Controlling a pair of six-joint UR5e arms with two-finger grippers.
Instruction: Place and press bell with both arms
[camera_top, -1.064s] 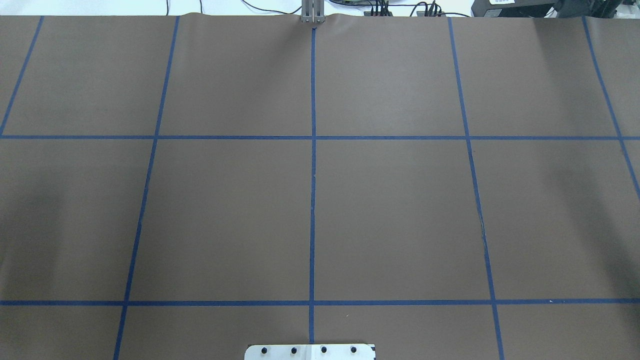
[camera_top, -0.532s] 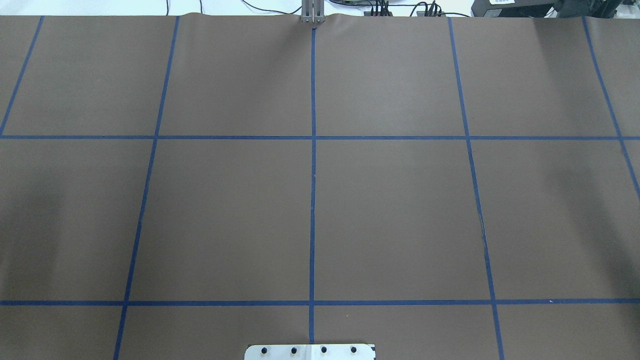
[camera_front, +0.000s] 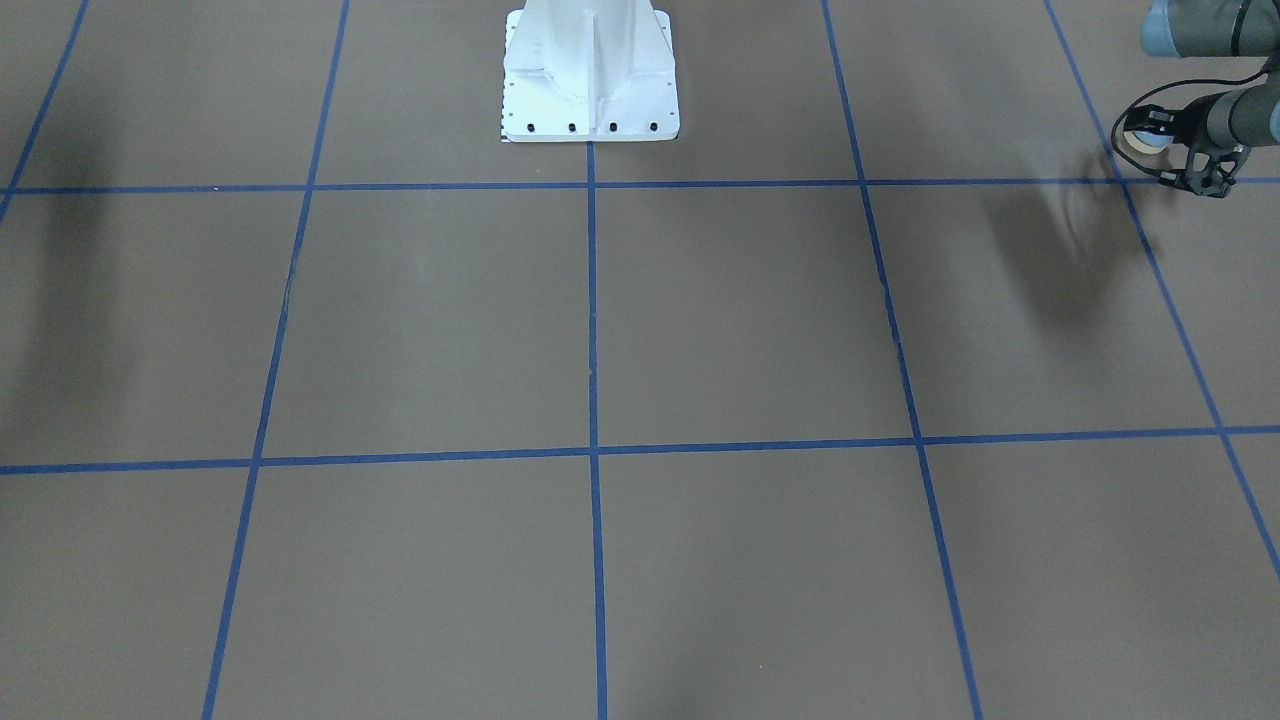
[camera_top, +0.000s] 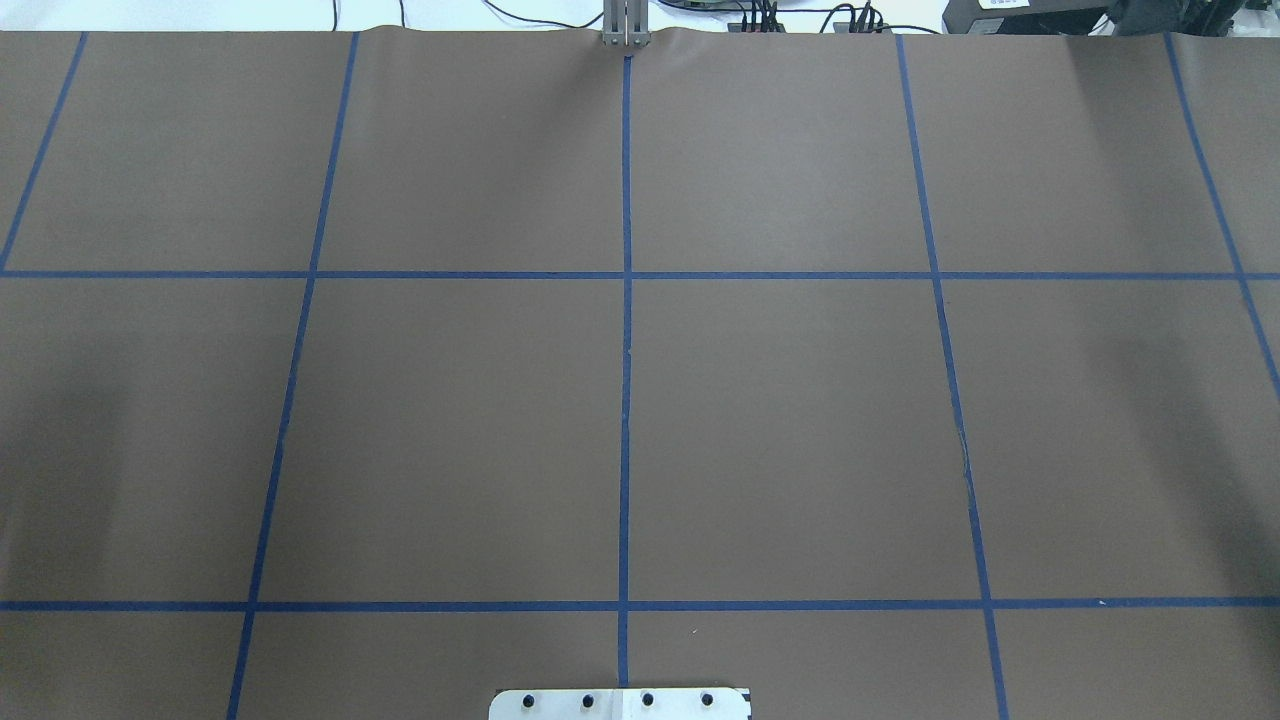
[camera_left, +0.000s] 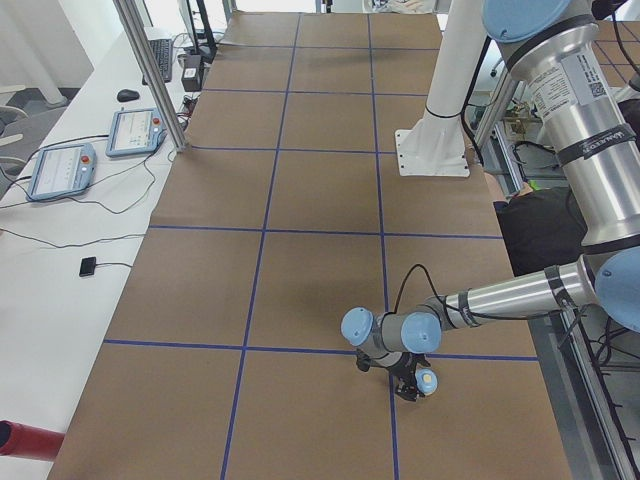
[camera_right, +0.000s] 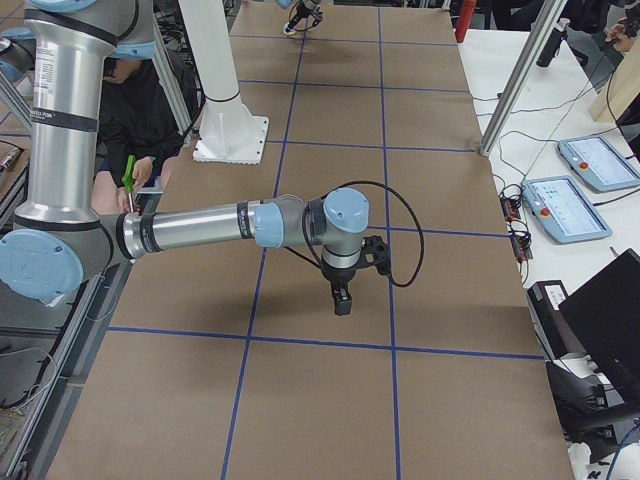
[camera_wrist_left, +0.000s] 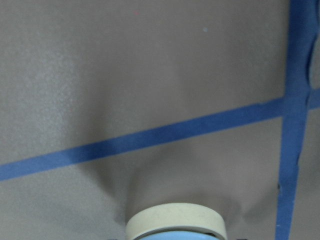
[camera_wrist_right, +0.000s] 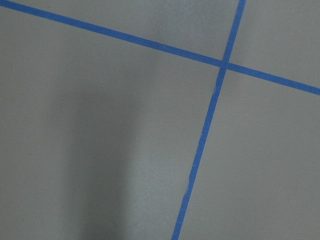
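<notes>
The bell (camera_front: 1140, 142) is light blue with a cream base ring. My left gripper (camera_front: 1156, 136) is closing on it at the table's left end, a little above the brown table cover. The exterior left view shows the bell (camera_left: 427, 380) at the left gripper (camera_left: 408, 378). The left wrist view shows only its cream ring (camera_wrist_left: 176, 220) and some of its blue top at the bottom edge. My right gripper (camera_right: 342, 297) hangs pointing down over the table's right end; I cannot tell whether it is open. Neither arm shows in the overhead view.
The white pedestal base (camera_front: 590, 80) stands at the robot's edge of the table, mid-way along. Blue tape lines (camera_top: 626, 300) divide the brown cover into squares. A metal post (camera_left: 150, 70) and control tablets (camera_left: 135, 130) stand at the far edge.
</notes>
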